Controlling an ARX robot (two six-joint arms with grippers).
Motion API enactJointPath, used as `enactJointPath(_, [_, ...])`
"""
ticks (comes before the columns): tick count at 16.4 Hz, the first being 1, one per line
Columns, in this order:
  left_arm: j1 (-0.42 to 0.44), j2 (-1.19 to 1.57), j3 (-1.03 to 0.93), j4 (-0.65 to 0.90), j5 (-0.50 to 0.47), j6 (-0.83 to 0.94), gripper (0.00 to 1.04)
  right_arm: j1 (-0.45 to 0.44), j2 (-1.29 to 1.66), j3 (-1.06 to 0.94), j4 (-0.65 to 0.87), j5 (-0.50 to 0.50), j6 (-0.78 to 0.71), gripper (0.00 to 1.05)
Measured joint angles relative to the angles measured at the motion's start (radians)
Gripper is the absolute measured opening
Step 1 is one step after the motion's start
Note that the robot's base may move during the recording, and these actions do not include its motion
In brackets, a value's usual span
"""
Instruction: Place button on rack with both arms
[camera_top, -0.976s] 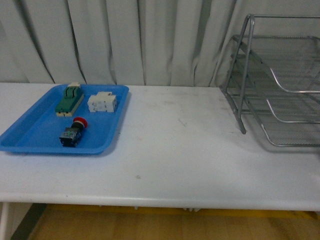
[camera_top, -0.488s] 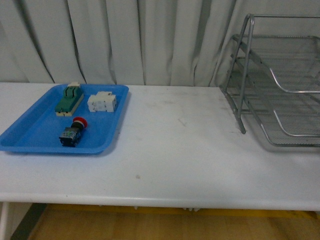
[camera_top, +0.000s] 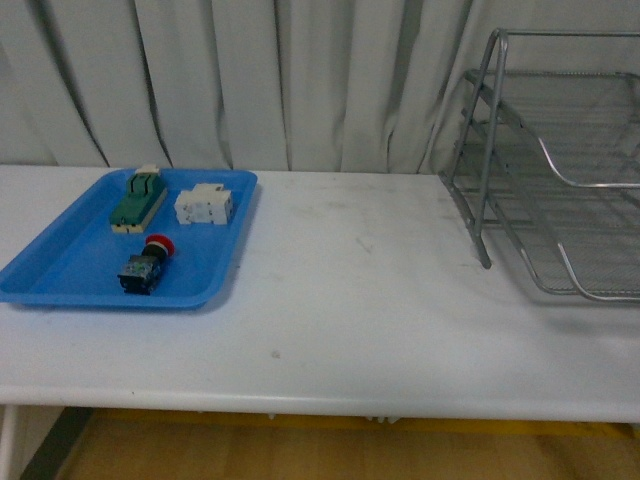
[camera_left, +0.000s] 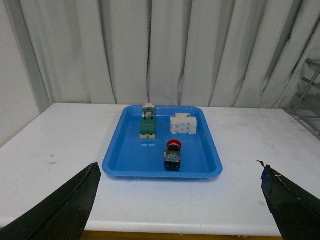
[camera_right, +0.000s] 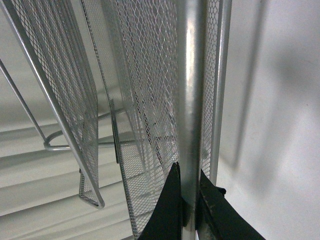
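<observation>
Silver tubing of the rack (camera_top: 560, 200) is clamped between the right gripper's (camera_right: 189, 200) jaws, to pull the middle shelf out, while the left gripper (camera_left: 179, 170) hangs wide open facing the blue tray (camera_top: 60, 270), where the button (camera_top: 148, 263) lies awaiting pickup.

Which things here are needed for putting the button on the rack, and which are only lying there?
For the job: the button, in the blue tray; the rack; the right gripper, shut on a rack tube.
Only lying there: the green switch block; the white component, both in that tray.
</observation>
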Motion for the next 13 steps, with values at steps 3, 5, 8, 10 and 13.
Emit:
enactJointPath(3, [0.0,0.0,0.0,0.0,0.0,0.0,0.98,0.001,-0.021,-0.061,0.009,0.011,-0.001,0.04])
enactJointPath(5, [0.0,0.0,0.0,0.0,0.0,0.0,0.98,0.003,-0.033,-0.103,0.012,0.015,-0.003,0.04])
enactJointPath(8, [0.0,0.0,0.0,0.0,0.0,0.0,0.98,0.008,-0.054,-0.146,0.006,0.024,0.018,0.17])
enactJointPath(10, [0.0,0.0,0.0,0.0,0.0,0.0,0.98,-0.006,-0.067,-0.178,-0.016,0.014,0.061,0.48])
enactJointPath(13, [0.0,0.0,0.0,0.0,0.0,0.0,0.98,-0.026,-0.134,-0.266,-0.05,-0.03,0.099,0.91])
